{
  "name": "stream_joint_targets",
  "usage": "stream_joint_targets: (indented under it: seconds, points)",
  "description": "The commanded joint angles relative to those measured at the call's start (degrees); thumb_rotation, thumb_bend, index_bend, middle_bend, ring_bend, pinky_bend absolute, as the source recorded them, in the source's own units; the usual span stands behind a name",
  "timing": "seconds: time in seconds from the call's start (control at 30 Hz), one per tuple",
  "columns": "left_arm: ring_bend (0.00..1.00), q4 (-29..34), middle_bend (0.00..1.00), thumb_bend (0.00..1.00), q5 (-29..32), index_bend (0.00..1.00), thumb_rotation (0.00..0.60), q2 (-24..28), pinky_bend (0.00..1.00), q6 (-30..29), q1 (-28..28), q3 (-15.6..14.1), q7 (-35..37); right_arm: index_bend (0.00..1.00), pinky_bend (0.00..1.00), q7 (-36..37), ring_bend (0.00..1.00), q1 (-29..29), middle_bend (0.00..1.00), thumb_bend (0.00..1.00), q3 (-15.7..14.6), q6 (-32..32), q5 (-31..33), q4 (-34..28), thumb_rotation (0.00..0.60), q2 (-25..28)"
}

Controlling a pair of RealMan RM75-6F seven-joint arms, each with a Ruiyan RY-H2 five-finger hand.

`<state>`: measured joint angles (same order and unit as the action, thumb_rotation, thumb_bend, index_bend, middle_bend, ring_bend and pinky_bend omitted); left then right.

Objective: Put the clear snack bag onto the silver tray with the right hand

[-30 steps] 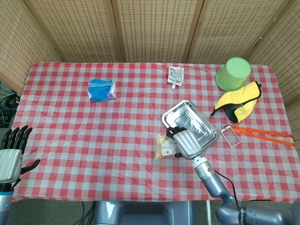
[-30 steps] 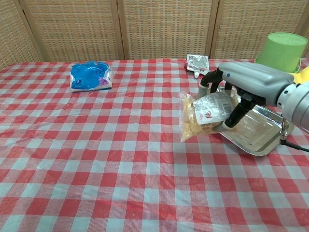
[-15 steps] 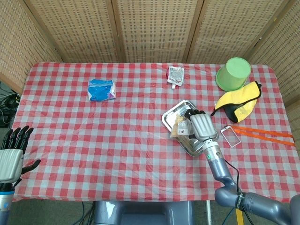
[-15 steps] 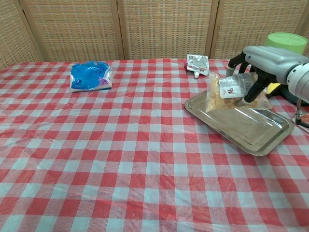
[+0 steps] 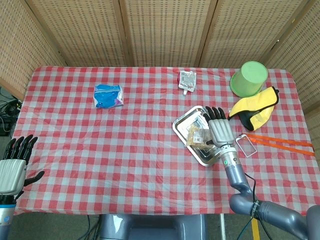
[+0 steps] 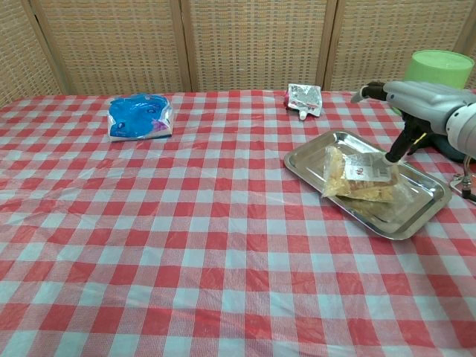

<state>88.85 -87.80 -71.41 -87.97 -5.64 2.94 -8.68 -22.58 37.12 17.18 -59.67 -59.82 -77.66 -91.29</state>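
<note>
The clear snack bag (image 5: 197, 135) (image 6: 357, 175), holding yellow chips under a white label, lies flat inside the silver tray (image 5: 180, 124) (image 6: 300, 158) at the table's right of centre. My right hand (image 5: 219, 131) (image 6: 416, 100) hovers over the tray's right half with its fingers stretched out and apart. Its thumb (image 6: 399, 145) reaches down to the bag's right edge, and nothing is gripped. My left hand (image 5: 13, 167) hangs at the table's near left corner, fingers spread and holding nothing; the chest view does not show it.
A blue packet (image 5: 108, 95) (image 6: 138, 117) lies at the back left. A small white pouch (image 5: 187, 80) (image 6: 303, 97) sits behind the tray. A green cup (image 5: 249, 78) (image 6: 435, 70), a yellow cloth (image 5: 255, 106), a clear frame (image 5: 246, 145) and an orange strap (image 5: 282, 143) crowd the right side.
The right hand carried the bag from left of the tray to over it, set it down inside, and opened its fingers. The left hand stayed put.
</note>
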Motion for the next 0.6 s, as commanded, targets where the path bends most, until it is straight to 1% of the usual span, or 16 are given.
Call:
stream_joint_targets:
  seconds: [0.03, 0.2, 0.33, 0.53, 0.6]
  points:
    - [0.0, 0.0, 0.0, 0.05, 0.0, 0.0, 0.6, 0.1, 0.0, 0.1, 0.0, -0.1, 0.1, 0.07, 0.0, -1.4, 0.0, 0.1, 0.02, 0.18, -0.5, 0.4, 0.9, -0.5, 0.6, 0.5]
    - [0.0, 0.1, 0.0, 0.05, -0.3, 0.0, 0.6, 0.2, 0.0, -0.2, 0.0, -0.1, 0.4, 0.07, 0.0, -2.7, 0.0, -0.2, 0.01, 0.18, -0.9, 0.0, 2.4, -1.5, 0.6, 1.3]
    - [0.0, 0.1, 0.0, 0.05, -0.2, 0.0, 0.6, 0.2, 0.0, -0.2, 0.1, 0.0, 0.6, 0.07, 0.0, -2.1, 0.0, -1.5, 0.0, 0.18, -1.6, -1.8, 1.5, -3.1, 0.6, 2.8]
    - [0.0, 0.0, 0.0, 0.05, -0.2, 0.0, 0.6, 0.2, 0.0, -0.2, 0.1, -0.1, 0.4, 0.07, 0.0, 1.5, 0.0, -5.8, 0.0, 0.18, -4.6, -6.4, -3.3, -7.1, 0.6, 6.9]
    - [0.0, 0.1, 0.0, 0.05, -0.3, 0.0, 0.6, 0.1, 0.0, -0.3, 0.1, -0.1, 0.1, 0.06, 0.0, 3.0, 0.0, -7.9, 0.0, 0.17, -6.5, -8.5, -6.0, -8.9, 0.6, 8.9]
